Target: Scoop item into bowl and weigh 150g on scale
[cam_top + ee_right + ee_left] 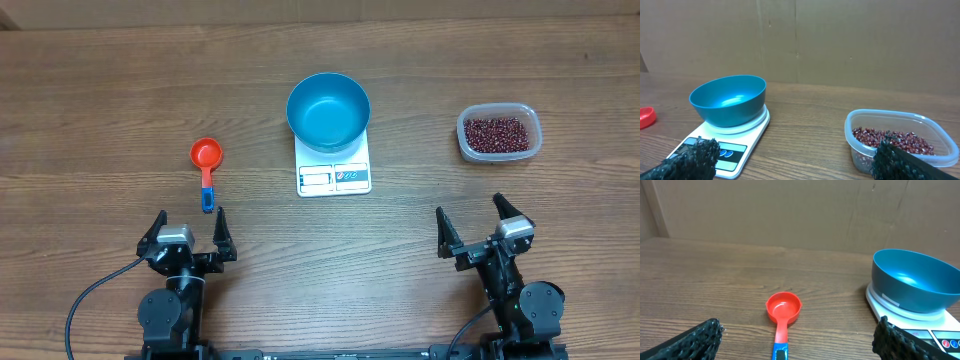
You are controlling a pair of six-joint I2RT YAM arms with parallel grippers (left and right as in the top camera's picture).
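A bright blue bowl (328,109) (914,280) (729,100) stands empty on the white scale (334,176) (715,145) at the table's middle. Dark red beans, the item (495,133) (892,141), fill a clear plastic tub (499,133) (900,137) at the right. A red scoop with a blue handle end (205,166) (782,315) lies left of the scale. My left gripper (190,232) (797,342) stands open just short of the scoop's handle. Below the tub, my right gripper (470,222) (800,160) is open with nothing between its fingers.
A brown cardboard wall (800,210) runs along the table's far edge. Bare wooden tabletop (330,270) lies between the two grippers and in front of the scale.
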